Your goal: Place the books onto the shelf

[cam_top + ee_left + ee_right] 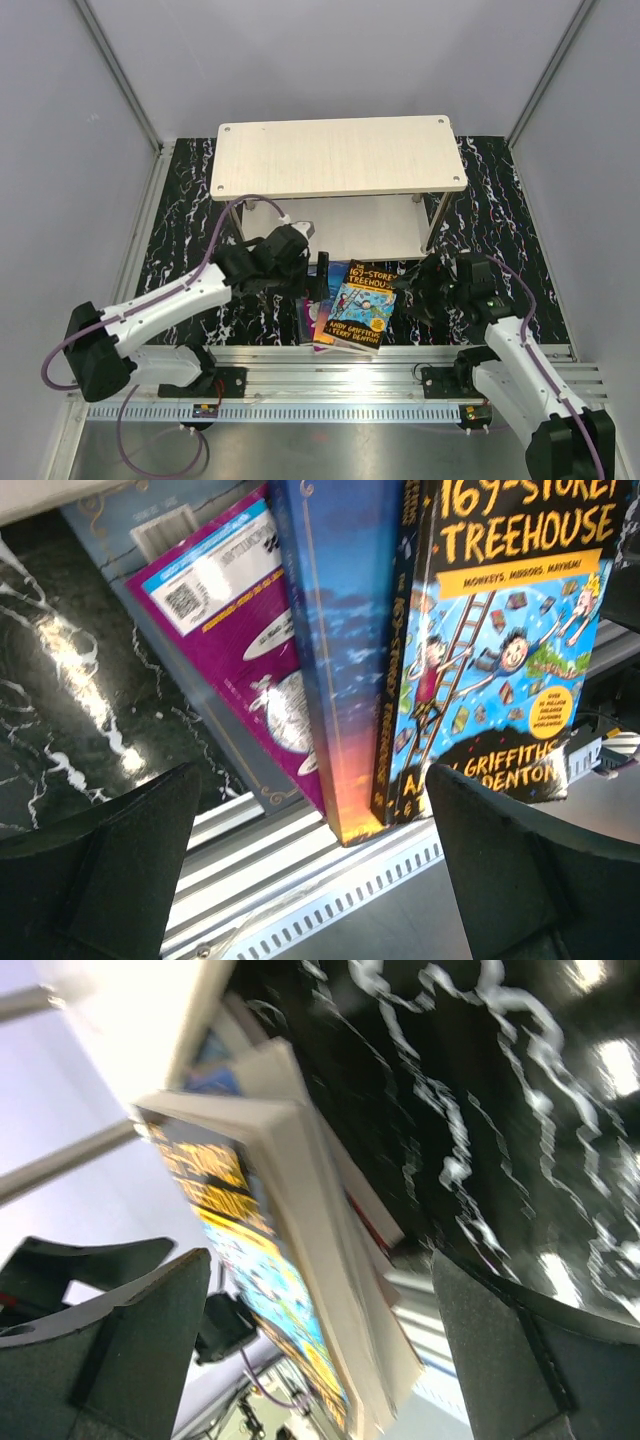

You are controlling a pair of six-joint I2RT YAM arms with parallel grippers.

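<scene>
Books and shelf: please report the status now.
Both open: left gripper, right gripper, flanking books. Pile lies on table before shelf, none shelved. Nothing blocks shelf.

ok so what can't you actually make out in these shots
- top external: the top board of the shelf hides the back of its lower board.
- top external: the Treehouse book covers the other books, so their count is unclear.
- left wrist: the purple book has print too small to read; the frame's top edge cuts the Treehouse title.
- right wrist: the Treehouse book is blurred and edge-on; no title reads.
</scene>
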